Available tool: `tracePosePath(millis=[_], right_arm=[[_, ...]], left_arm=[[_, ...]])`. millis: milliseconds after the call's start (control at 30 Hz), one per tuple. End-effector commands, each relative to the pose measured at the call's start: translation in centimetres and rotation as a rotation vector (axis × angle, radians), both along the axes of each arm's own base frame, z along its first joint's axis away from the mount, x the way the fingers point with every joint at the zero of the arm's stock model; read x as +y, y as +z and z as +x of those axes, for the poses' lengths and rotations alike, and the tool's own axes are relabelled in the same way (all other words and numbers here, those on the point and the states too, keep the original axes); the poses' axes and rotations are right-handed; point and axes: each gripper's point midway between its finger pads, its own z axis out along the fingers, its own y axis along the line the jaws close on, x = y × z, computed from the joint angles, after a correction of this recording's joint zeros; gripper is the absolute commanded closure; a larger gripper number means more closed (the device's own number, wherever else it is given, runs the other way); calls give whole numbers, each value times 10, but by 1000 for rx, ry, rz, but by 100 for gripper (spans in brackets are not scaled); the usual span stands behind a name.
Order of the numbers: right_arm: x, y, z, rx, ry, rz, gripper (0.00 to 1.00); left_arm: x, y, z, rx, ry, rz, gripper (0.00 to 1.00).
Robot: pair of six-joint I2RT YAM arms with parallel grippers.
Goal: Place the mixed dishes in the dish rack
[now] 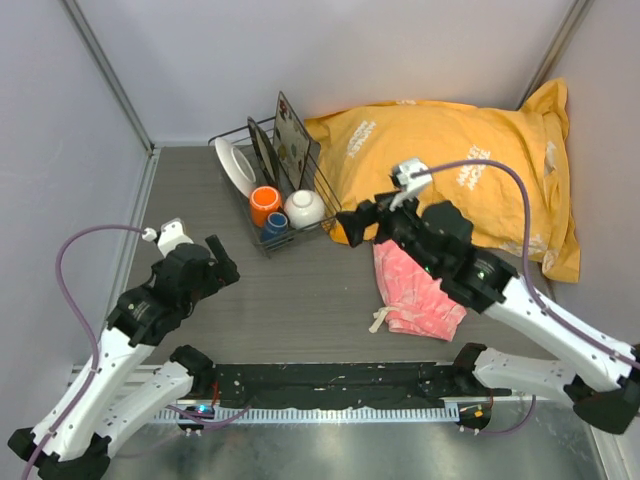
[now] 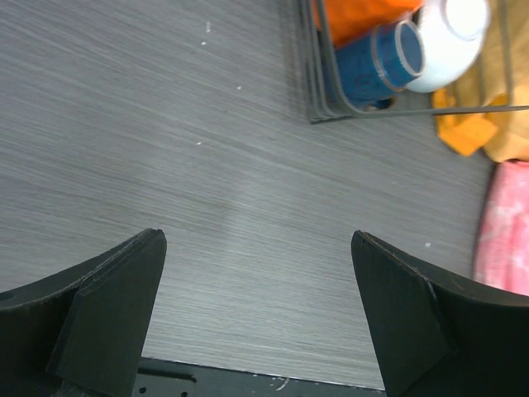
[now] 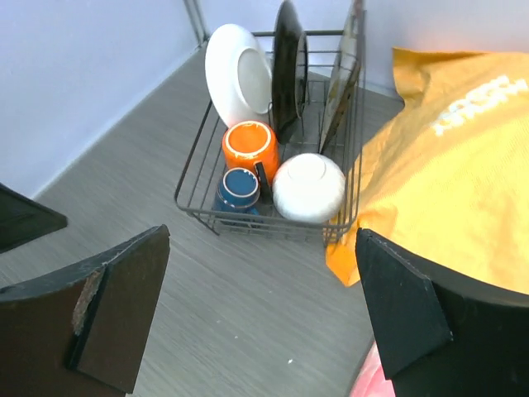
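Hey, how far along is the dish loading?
Looks finished: the white plate, dark plate, square tray, orange mug, blue cup and white bowl all sit in the dish rack. Nothing in hand; left gripper and right gripper are open, empty. No dish visible outside it.

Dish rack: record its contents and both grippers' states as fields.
rack: dish rack, beside yellow bag
standing on edge: white plate, dark plate, square tray
in front of them: orange mug, blue cup, white bowl
dishes outside rack: none seen
on table: pink cloth
left gripper: open, empty
right gripper: open, empty
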Motion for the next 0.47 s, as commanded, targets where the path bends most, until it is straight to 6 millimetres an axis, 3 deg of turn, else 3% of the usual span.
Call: tracePosePath(millis=[0,33,67,167,367,433], right_arm=[[-29,-6,-8,9,-129,287,0],[-43,-4,-13,9,-165,343,0],[-50,-27,-15,37,-189,339,1],[-68,-49,-22,46,-231,368,0],[-104,-79,-22,65,-392,339,0],[-108,-82,-23,62,-399,322,0]], left_arm=[[8,-2,5,20,21,73,0],[7,-4,6,19,15,70,0],[5,-4,8,13,12,67,0],[5,-6,7,2,11,55,0],[8,-13,4,-1,22,58,0],[10,-15,3,4,29,61,0]])
